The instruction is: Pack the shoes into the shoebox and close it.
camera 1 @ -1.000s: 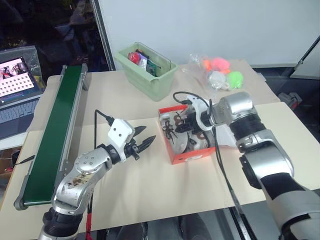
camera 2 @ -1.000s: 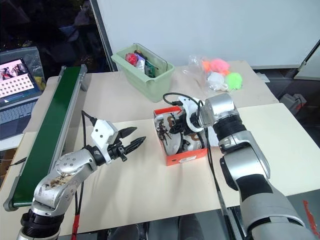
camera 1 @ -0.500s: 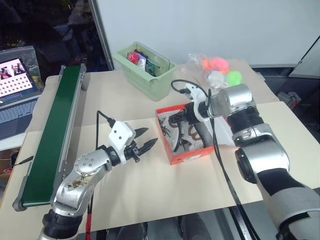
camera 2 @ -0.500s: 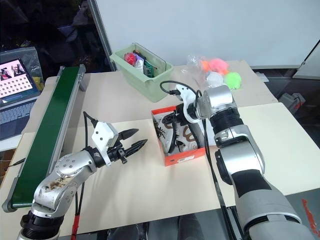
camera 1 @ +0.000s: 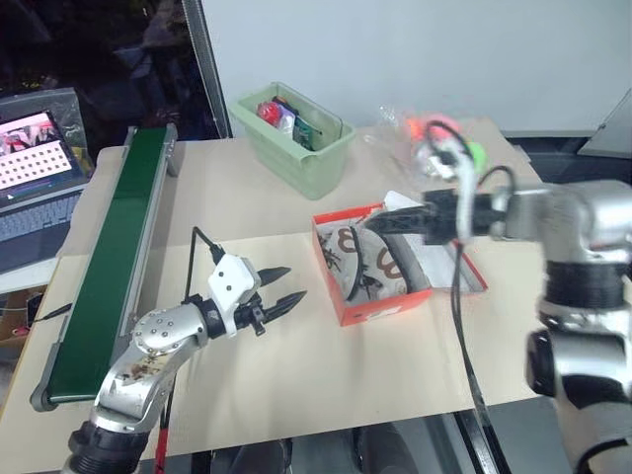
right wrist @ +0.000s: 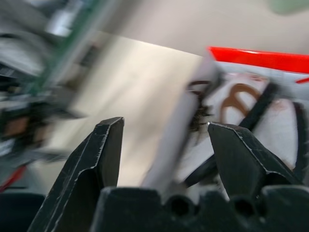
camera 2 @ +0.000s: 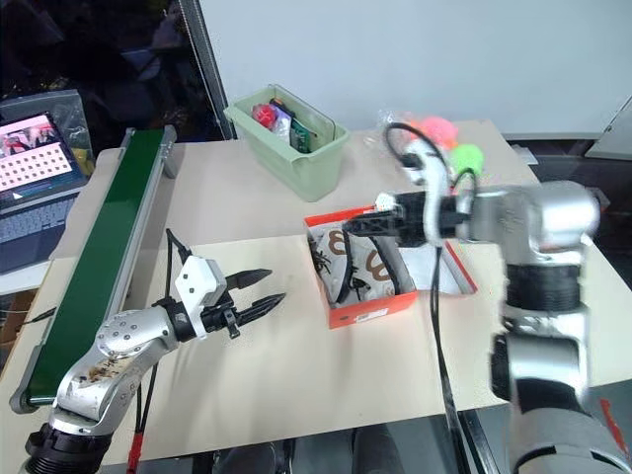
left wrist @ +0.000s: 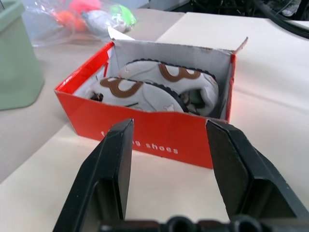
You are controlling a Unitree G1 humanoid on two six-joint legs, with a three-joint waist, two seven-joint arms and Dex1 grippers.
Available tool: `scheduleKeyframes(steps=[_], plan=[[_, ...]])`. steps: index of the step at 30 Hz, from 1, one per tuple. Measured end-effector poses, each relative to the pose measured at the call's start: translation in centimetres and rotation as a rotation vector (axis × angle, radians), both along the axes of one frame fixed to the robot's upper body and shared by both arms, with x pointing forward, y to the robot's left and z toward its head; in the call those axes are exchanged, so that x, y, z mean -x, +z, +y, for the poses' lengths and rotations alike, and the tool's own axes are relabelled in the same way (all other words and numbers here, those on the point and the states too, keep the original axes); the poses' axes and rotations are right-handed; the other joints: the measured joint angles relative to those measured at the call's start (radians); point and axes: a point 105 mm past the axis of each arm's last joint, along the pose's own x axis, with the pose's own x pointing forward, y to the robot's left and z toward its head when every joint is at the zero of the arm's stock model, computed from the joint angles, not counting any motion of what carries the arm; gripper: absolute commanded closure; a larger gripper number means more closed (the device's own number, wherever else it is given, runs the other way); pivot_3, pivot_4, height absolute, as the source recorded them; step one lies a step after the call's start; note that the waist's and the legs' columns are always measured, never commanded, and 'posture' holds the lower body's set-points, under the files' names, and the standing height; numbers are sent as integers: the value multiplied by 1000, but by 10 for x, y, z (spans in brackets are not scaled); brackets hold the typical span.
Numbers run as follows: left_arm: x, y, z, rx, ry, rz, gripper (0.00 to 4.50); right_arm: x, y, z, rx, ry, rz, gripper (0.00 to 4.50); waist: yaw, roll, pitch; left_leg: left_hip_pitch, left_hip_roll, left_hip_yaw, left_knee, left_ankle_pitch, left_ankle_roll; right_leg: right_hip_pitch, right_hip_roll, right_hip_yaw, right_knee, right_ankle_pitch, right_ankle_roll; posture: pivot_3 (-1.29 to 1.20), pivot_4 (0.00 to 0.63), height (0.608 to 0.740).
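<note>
- Change: a sec ago the right gripper (camera 2: 380,221) was down inside the shoebox (camera 1: 373,303) among the shoes (camera 1: 367,265); now it's lifted out and pulled back toward the right, hovering above the box's far-right part, fingers spread apart w/ nothing between them.
- Meaning: looks like a release – both shoes now lie in the box, side by side, brown markings up, laces toward the left end. Packing part seems done; closing is what's left.
- Lid (camera 1: 446,265): open, propped at a slant on the box's right side, white inside up. Would need folding over from the right.
- Right arm pose: forearm reaches in from the right, roughly level, gripper pointing left and a bit down over the box. Its wrist view is smeared, so it's prob. mid-motion.
- Left gripper (camera 1: 277,301): well above the table, left of the box and apart from it, pointing right at the box's near-left side. Fingers partly apart, empty. Barely shifted from a sec ago.
- Left wrist view: looks straight at the red side w/ the 2 shoes behind it.
- Box sits mid-table, nearer than the green bin (camera 1: 296,143); bagged balls (camera 1: 434,138) far right.
</note>
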Motion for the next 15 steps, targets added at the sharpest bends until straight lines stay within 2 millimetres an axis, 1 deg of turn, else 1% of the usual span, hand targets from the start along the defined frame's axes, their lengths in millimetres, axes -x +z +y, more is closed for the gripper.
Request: scheduleKeyframes(steps=[2,3,5,6,7,9,13,14,15], plan=[[0,1,0,0,-4,-4,1983,24,4,-9,-8,52,-28,1205,1,0,0,3,1,1,1,0,0,3,1,0,0,0,0,0,150,740],[0,2,-1,2,-16,-10,1983,43,-6,-16,14,70,-19,1205,3,-1,-1,4,2,1,1,-1,1,5,3,0,-1,0,0,0,150,740],[0,0,1,-3,-12,-2,1983,64,-29,-20,37,80,50,1717,1,-1,-1,11,3,2,1,-2,4,12,4,1,-1,0,0,0,150,740],[1,1,0,-3,-20,-4,1983,73,-45,-22,67,63,86,1911,0,-1,-1,13,3,2,1,-3,4,16,4,1,-1,-1,1,0,150,740],[1,0,-1,-4,-23,-4,1983,80,-62,-23,99,45,131,2245,-2,-1,-1,16,4,3,1,-3,5,19,3,2,-2,-5,8,0,150,740],[1,0,-2,-4,-32,-2,1983,83,-85,-28,172,-37,145,2919,-3,-1,-1,17,4,5,2,-3,5,19,3,3,-2,-6,9,0,150,740],[2,0,-2,-6,-44,2,1983,73,-129,-38,280,-234,144,4325,-2,-2,-1,17,4,6,7,-3,4,19,3,3,-1,-6,9,0,150,740],[2,0,-2,-6,-46,2,1983,67,-140,-39,286,-296,135,4459,-2,-1,-1,17,4,6,7,-3,4,19,3,4,-1,-6,9,0,150,740],[1,1,-3,-7,-49,-1,1983,61,-150,-41,298,-345,131,4459,-1,-1,-1,16,4,6,7,-3,4,19,3,4,0,-6,9,0,150,740]])
